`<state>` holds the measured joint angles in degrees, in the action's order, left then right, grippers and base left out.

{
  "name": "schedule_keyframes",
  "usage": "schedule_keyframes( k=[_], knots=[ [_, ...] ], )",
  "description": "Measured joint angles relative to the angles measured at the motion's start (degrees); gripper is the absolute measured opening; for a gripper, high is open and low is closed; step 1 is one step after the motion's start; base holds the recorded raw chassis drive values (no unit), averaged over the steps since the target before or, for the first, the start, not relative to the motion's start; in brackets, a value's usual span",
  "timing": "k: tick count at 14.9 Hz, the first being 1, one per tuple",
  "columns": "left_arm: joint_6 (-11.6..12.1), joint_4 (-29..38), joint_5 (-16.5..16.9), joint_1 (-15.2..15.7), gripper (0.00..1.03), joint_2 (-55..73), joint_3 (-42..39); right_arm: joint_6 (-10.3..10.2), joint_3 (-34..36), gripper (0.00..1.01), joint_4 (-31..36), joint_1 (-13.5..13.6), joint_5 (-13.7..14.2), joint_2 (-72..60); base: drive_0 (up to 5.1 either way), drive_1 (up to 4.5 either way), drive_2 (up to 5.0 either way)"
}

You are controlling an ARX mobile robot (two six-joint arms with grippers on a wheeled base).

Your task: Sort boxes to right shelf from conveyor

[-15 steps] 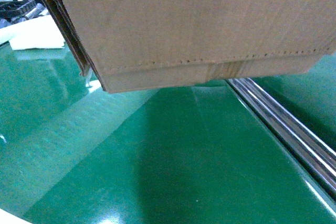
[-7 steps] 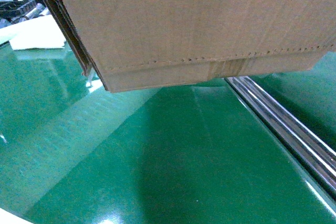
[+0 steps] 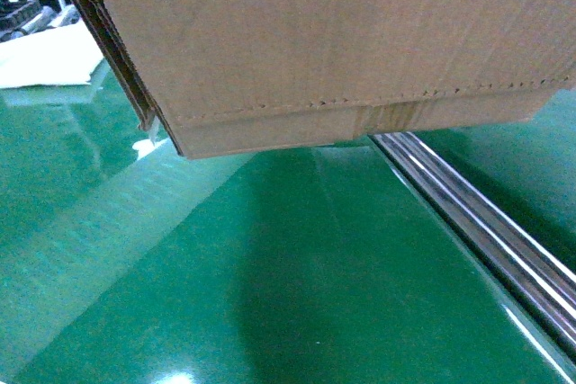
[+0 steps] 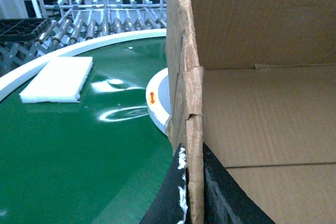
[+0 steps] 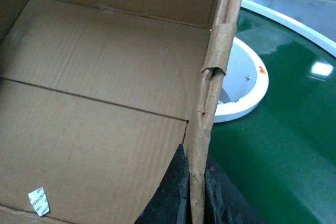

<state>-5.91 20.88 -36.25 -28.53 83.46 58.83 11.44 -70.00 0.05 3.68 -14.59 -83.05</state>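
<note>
We see the brown corrugated cardboard box (image 3: 333, 42) raised above the glossy green conveyor (image 3: 270, 276), open-topped and frayed at the walls, a dotted perforation line near its base; a steel roller seam (image 3: 477, 222) crosses the belt

Box (image 3: 342, 33) matt brown corrugated cardboard, edges frayed; conveyor (image 3: 297, 285) glossy green; roller seam (image 3: 477, 222) shiny steel.

The carrying surface was a glossy dark-green conveyor belt (image 3: 297, 276), bounded by a curved white rim (image 4: 79, 50). A shiny steel roller seam (image 3: 477, 222) was seen crossing it toward the right edge. A white foam slab (image 4: 58, 80) lay flat on it near the outer rim.
</note>
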Motion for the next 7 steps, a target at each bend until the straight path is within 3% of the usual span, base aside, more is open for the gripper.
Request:
schedule_keyframes(
  k=[7],
  knots=[
    [0.02, -0.02, 0.07, -0.04, 0.03, 0.0, 0.0, 0.0, 0.02, 0.02, -0.02, -0.31, -0.13, -0.09, -1.5, -1.49, -1.5]
  ],
)
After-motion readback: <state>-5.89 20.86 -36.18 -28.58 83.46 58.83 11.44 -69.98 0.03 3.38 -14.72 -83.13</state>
